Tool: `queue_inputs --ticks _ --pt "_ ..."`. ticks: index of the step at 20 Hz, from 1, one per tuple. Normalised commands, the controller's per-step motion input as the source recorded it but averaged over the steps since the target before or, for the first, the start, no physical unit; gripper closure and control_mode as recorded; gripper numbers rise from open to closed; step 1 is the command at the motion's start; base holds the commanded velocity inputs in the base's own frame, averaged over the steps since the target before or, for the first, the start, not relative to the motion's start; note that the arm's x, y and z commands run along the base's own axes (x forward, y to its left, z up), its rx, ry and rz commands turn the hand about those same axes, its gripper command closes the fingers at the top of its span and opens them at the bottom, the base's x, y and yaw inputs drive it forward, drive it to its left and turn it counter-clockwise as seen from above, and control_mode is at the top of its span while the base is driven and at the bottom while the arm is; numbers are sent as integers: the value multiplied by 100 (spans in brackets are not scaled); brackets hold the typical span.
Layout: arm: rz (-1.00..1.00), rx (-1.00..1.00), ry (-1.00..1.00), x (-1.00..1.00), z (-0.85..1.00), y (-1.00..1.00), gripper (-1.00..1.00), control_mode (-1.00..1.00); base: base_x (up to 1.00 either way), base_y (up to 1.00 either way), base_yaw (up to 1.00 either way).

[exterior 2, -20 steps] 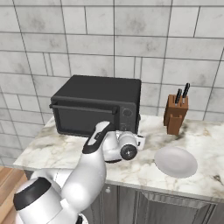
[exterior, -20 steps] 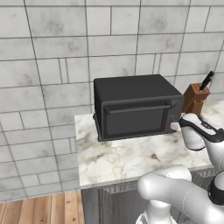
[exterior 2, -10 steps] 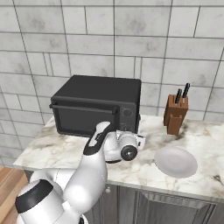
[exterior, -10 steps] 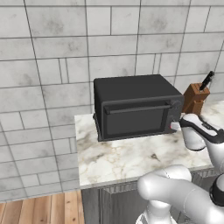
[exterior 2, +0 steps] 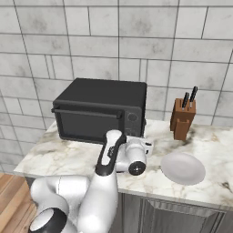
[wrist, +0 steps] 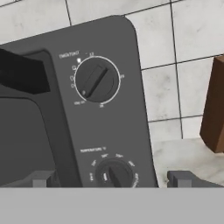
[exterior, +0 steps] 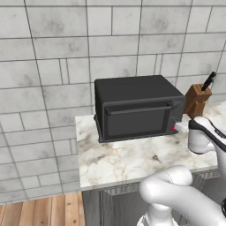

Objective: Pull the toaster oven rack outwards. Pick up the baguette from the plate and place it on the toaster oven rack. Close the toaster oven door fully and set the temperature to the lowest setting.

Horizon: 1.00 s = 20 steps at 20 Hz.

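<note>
The toaster oven door stands shut; the gripper, fingers spread wide and empty, faces what looks like the temperature knob, ready to turn it.

Matt black toaster oven; glossy veined marble worktop; brown wooden knife block; smooth white plate.

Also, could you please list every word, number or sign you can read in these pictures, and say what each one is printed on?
"TEMPERATURE": small white label above the lower knob on the toaster oven control strip.
Label above the upper knob: white, too blurred to read.
Marks ringing both knobs: too small to read.
Knife block, plate, wall tiles: no text.
</note>
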Motion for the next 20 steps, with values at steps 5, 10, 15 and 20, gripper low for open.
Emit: queue_inputs --ticks 5,10,15,20 --pt "0 0 -14 0 -3 0 -100 -100 0 0 0" --pt "-6 -9 -1 0 0 0 -100 -100 0 0 0" --pt "-3 -5 0 3 0 0 -100 -100 0 0 0" --pt "0 0 0 7 0 0 -100 -100 0 0 0"
